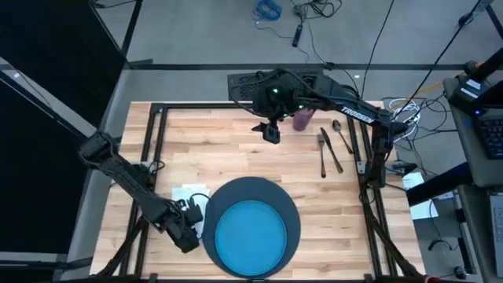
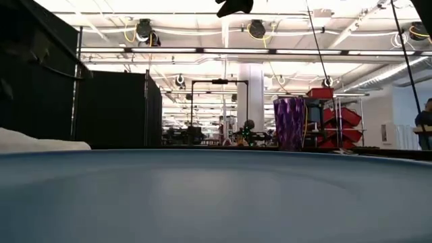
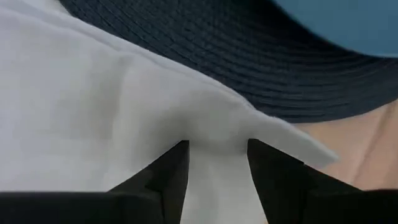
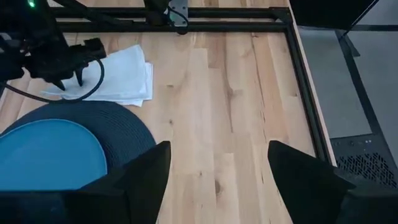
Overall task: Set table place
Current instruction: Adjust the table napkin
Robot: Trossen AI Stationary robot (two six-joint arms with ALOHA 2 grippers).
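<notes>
Your left gripper (image 3: 217,155) is down on the white napkin (image 1: 189,206), its fingers a narrow gap apart with a ridge of cloth between them; you cannot tell whether they truly pinch it. The napkin lies at the charger's (image 1: 292,228) 9 o'clock, its edge touching or just over the woven rim. Lift or drag from here and the cloth may unfold, or catch that rim and shift the charger and the blue plate (image 1: 250,236) centred on it.

Your right gripper (image 1: 270,132) hangs wide open and empty above the table (image 1: 220,149) at the charger's 12 o'clock, near the purple cup (image 1: 304,119); a careless swing could topple it. The fork (image 1: 322,153), knife (image 1: 332,151) and spoon (image 1: 342,135) lie together around 2 o'clock, well apart from the plate, not yet placed. The napkin looks folded, soft and slightly rumpled.
</notes>
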